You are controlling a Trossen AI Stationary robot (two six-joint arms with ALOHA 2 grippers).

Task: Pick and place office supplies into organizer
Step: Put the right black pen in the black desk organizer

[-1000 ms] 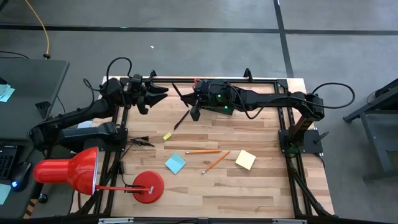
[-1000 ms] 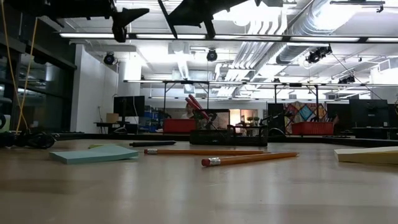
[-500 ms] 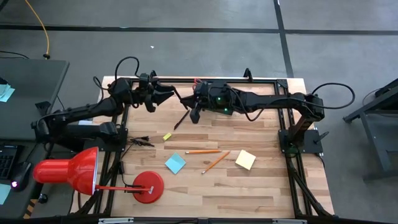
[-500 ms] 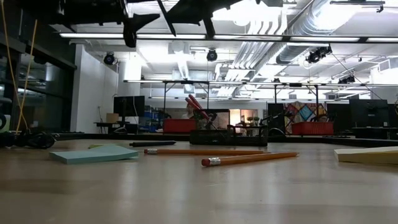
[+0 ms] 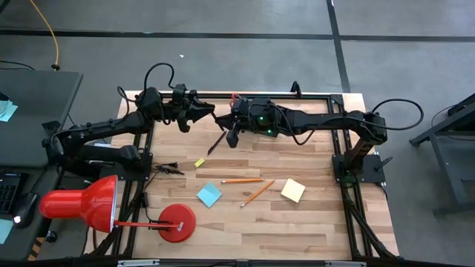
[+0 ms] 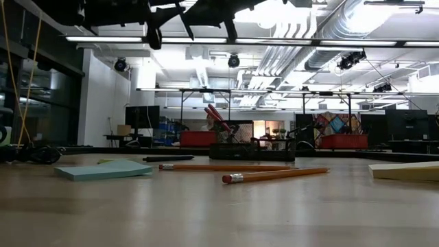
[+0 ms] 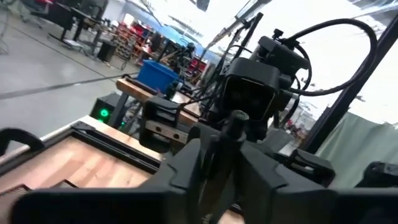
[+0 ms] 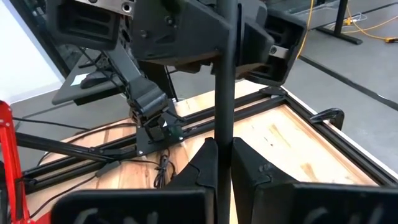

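Black pen — upper centre of high view, held aloft between both arms. Right gripper pinched narrow on its shaft; left gripper clamped on far end. Light, stiff, slick barrel — grip mid-shaft. Organizer mid-frame in low view.

A grey concrete floor crossed by dark tape lines is surrounding the wooden desk. At nine o'clock a dark side table is standing. Ceiling strip lights are glowing above silver ducts and distant workbenches.
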